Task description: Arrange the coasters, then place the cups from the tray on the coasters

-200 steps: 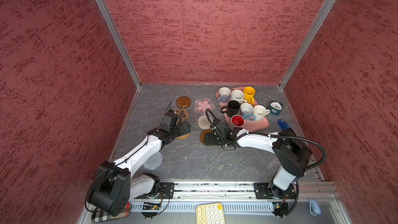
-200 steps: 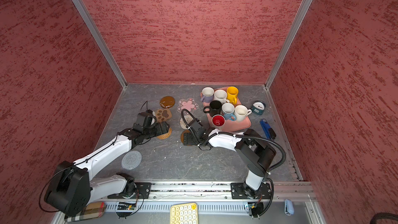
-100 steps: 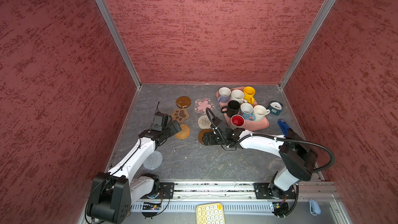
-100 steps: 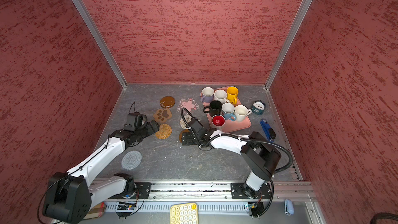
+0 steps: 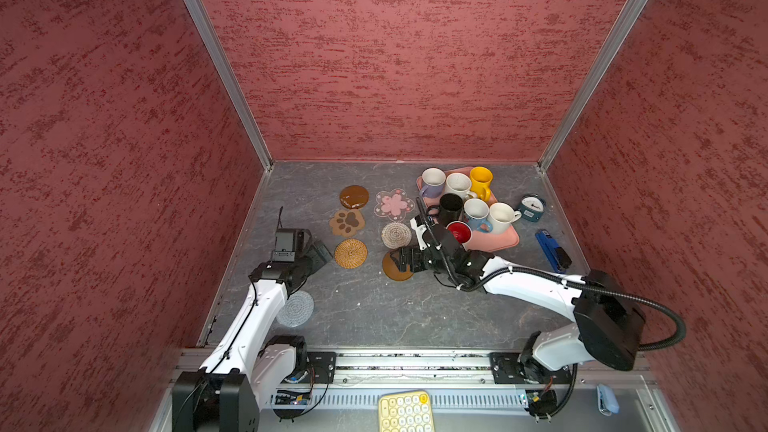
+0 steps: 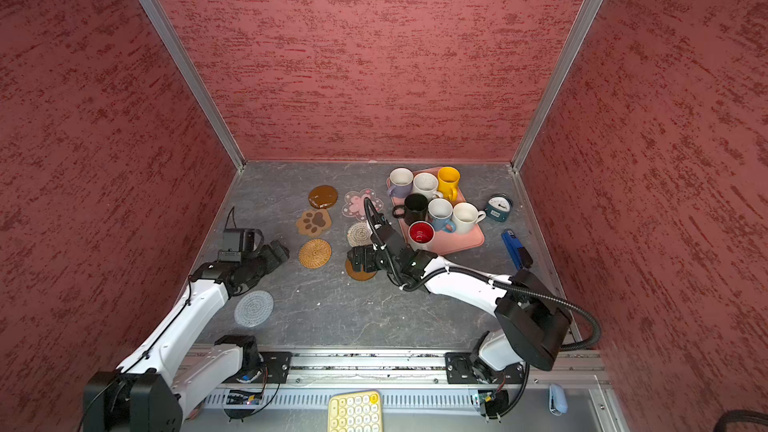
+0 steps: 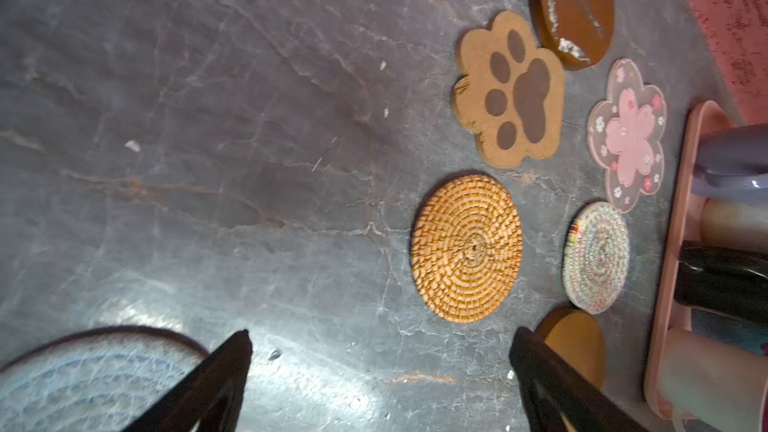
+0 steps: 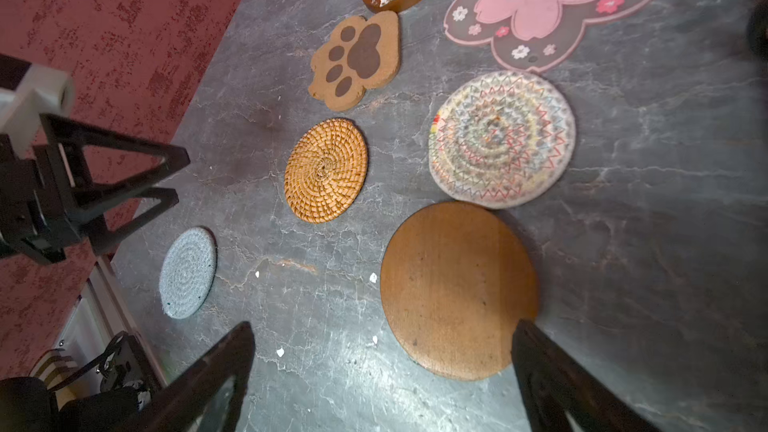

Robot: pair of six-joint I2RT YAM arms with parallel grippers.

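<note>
Several coasters lie on the grey floor: a glossy brown disc (image 5: 353,196), a pink flower (image 5: 394,204), a paw (image 5: 347,222), a beige woven round (image 5: 396,235), a rattan round (image 5: 351,253), a plain brown disc (image 8: 457,288) and a grey woven round (image 5: 296,308). Seven cups stand on the pink tray (image 5: 496,241), with the red-inside cup (image 5: 459,232) nearest. My left gripper (image 5: 322,253) (image 7: 380,338) is open and empty, just left of the rattan round. My right gripper (image 5: 401,261) (image 8: 382,326) hangs open over the plain brown disc's edge, holding nothing.
A teal clock (image 5: 532,207) and a blue stapler (image 5: 552,250) lie right of the tray. A pale yellow keypad (image 5: 405,411) sits in front of the rail. Red walls close in the left, back and right sides.
My left gripper has drawn back to the left, off the rattan round, which now lies uncovered below the paw. The right gripper has pulled back slightly over the plain brown disc.
</note>
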